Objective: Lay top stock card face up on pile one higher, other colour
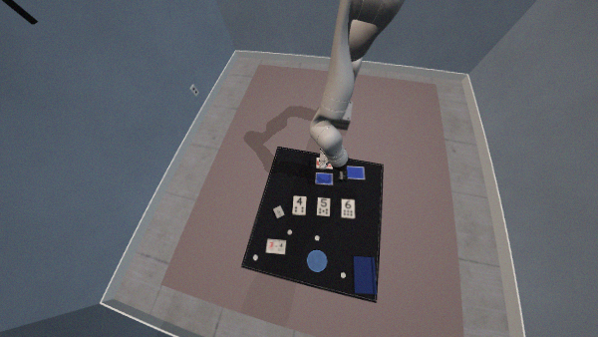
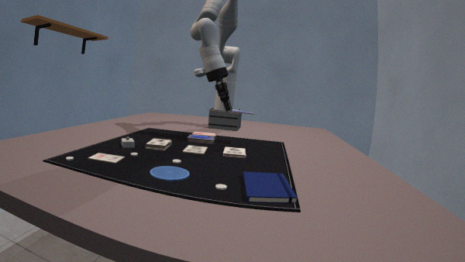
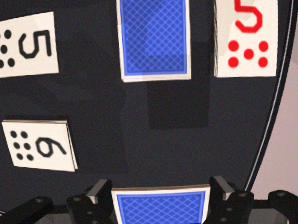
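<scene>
My gripper (image 3: 160,193) is shut on a blue-backed card (image 3: 160,207), gripping it by its two side edges. It holds the card flat, back up, above the far part of the black mat. The card also shows in the top view (image 1: 356,172) and in the exterior view (image 2: 242,112). The face-down stock (image 3: 153,31) lies below on the mat, left of the held card in the top view (image 1: 324,178). A face-up red 5 (image 3: 246,31) lies beside the stock. The black 4 (image 1: 299,204), black 5 (image 1: 323,206) and black 6 (image 1: 348,208) piles form a row nearer the mat's middle.
A blue disc (image 1: 316,260), a blue book (image 1: 365,274), a flat card with red and black marks (image 1: 275,246), a small grey block (image 1: 278,211) and several small white discs lie on the near half of the mat. The arm's base (image 2: 225,118) stands behind the mat.
</scene>
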`<state>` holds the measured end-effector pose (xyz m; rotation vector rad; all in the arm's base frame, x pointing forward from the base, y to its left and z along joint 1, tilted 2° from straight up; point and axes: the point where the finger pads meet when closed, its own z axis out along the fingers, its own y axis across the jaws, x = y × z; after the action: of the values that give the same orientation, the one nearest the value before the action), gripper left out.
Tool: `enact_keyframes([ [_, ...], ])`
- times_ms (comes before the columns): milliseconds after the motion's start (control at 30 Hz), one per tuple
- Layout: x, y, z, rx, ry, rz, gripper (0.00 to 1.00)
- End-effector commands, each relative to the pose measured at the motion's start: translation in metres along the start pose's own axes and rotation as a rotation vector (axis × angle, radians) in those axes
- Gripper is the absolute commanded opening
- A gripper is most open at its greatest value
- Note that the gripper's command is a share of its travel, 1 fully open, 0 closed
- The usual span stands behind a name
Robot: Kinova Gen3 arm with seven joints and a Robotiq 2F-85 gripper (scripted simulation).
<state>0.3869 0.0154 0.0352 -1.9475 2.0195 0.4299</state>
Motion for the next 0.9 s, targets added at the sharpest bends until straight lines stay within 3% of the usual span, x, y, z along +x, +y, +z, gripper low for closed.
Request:
enact_keyframes([
  [0,-0.0001,0.0000,-0.0006,0.004,0.004,0.012,0.71],
  [867,-0.0004,0.0004,-0.0003,0.003,0.030,0.013,0.71],
])
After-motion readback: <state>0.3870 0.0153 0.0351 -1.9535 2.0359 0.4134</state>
